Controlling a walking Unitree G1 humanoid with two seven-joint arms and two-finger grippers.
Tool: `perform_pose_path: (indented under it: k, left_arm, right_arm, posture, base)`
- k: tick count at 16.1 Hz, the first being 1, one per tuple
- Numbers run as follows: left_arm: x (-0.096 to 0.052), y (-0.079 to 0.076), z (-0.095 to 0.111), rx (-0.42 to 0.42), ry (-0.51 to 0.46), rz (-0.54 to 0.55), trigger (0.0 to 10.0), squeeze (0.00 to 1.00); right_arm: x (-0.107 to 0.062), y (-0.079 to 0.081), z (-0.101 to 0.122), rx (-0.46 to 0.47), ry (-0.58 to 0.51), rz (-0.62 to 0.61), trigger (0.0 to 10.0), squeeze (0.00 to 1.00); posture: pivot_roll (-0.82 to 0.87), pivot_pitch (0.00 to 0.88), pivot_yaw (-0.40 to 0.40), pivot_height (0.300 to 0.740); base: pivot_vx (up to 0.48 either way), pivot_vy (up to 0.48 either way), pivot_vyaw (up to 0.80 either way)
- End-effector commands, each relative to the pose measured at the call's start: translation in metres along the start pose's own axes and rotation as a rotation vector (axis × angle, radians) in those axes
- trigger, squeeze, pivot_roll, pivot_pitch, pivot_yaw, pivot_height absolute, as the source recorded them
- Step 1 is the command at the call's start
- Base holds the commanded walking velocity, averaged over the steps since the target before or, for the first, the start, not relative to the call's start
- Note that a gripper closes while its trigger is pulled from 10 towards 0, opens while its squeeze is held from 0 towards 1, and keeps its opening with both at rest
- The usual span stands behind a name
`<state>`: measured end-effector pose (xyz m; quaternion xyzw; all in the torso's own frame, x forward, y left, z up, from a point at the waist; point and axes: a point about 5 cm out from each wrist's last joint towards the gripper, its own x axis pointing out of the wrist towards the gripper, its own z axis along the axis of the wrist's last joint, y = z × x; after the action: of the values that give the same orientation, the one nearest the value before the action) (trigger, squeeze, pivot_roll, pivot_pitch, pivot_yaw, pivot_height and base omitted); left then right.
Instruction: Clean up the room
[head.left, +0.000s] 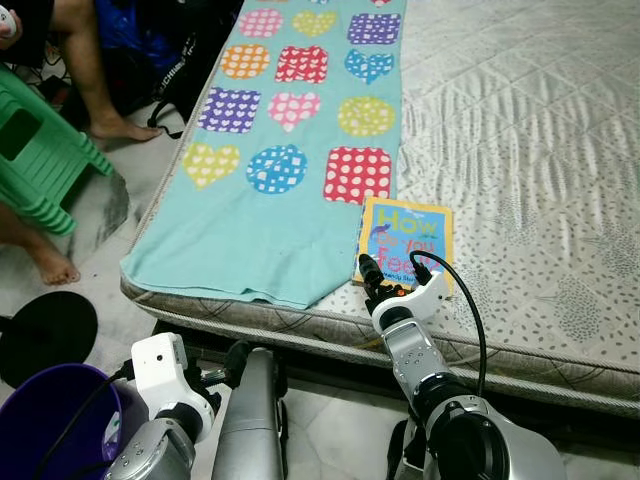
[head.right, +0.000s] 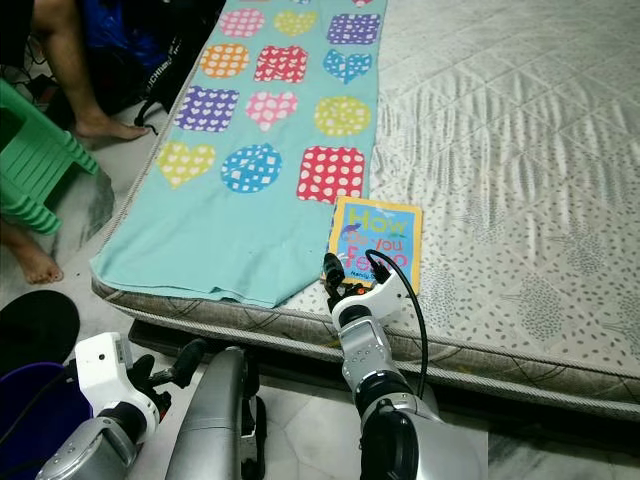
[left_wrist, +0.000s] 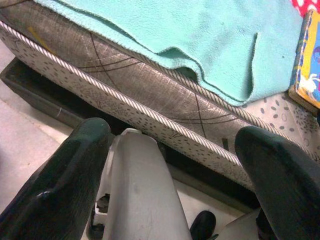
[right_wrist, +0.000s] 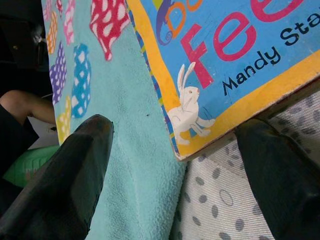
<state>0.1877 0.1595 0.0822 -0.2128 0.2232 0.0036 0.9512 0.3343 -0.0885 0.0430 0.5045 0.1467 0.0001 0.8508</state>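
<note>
A children's book (head.left: 405, 238) with a yellow border and blue cover lies flat on the grey quilted mattress (head.left: 530, 150), near its front edge. My right gripper (head.left: 392, 270) is open right at the book's near edge. In the right wrist view the book's corner (right_wrist: 210, 95) sits between the spread fingers (right_wrist: 65, 175), apart from both. A teal blanket (head.left: 290, 150) with coloured hearts and dotted shapes lies beside the book on the left. My left gripper (left_wrist: 175, 165) hangs low in front of the mattress side, open and holding nothing.
A person's bare legs and feet (head.left: 95, 90) are on the floor at the left, by a green plastic stool (head.left: 40, 150). A purple bucket (head.left: 50, 420) and a black round object (head.left: 45, 335) stand at my lower left. Dark bags (head.left: 170, 50) lie beyond.
</note>
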Motion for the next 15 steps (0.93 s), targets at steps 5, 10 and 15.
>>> perform_pose_path:
  k: [5,10,15]
  left_arm:
    - [-0.0020,0.0077,-0.0043,0.006,0.019,0.033,10.0,0.00]
    - [-0.0020,0.0077,-0.0043,0.006,0.019,0.033,10.0,0.00]
    - [-0.0020,0.0077,-0.0043,0.006,0.019,0.033,10.0,0.00]
  right_arm:
    - [-0.0150,0.0902,-0.1101,0.166,0.248,0.188,10.0,0.00]
    - [-0.0150,0.0902,-0.1101,0.166,0.248,0.188,10.0,0.00]
    - [-0.0150,0.0902,-0.1101,0.166,0.248,0.188,10.0,0.00]
  posture:
    - [0.33,0.250,0.097,0.601]
    - [0.33,0.250,0.097,0.601]
    - [0.33,0.250,0.097,0.601]
  base:
    - [0.000,0.000,0.00]
    - [0.000,0.000,0.00]
    - [0.000,0.000,0.00]
